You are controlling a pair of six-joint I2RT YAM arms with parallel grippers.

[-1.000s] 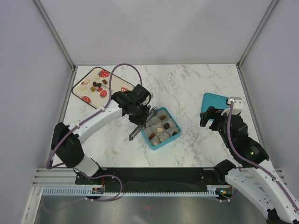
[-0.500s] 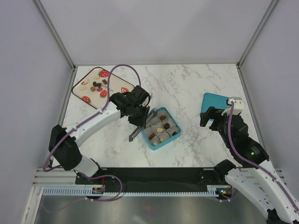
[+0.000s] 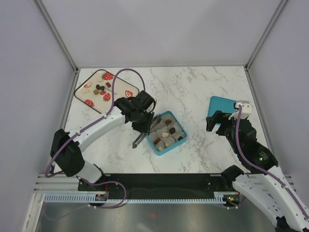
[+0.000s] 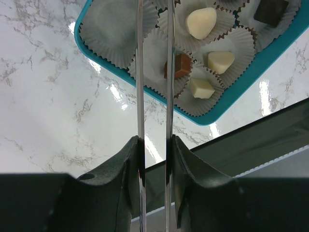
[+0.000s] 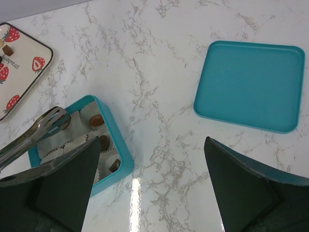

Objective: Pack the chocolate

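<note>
Top view: the left hand (image 3: 145, 122), partly closed on the tongs (image 3: 141, 136), hovers at the teal box's (image 3: 175, 143) left edge. Loose chocolate (image 3: 99, 88) lies on the tray (image 3: 117, 82) up-left of the box, nearer this arm.
Left wrist: the tongs run lengthwise over the box's filled cups (image 4: 240, 42); their tips are out of frame.
Right wrist: the right hand (image 5: 152, 142) gapes wide and empty, right of the box.

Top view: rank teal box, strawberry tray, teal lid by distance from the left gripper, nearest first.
1. teal box: centre, under the tongs in the left gripper.
2. strawberry tray: far-left corner.
3. teal lid: right side, farthest.
</note>
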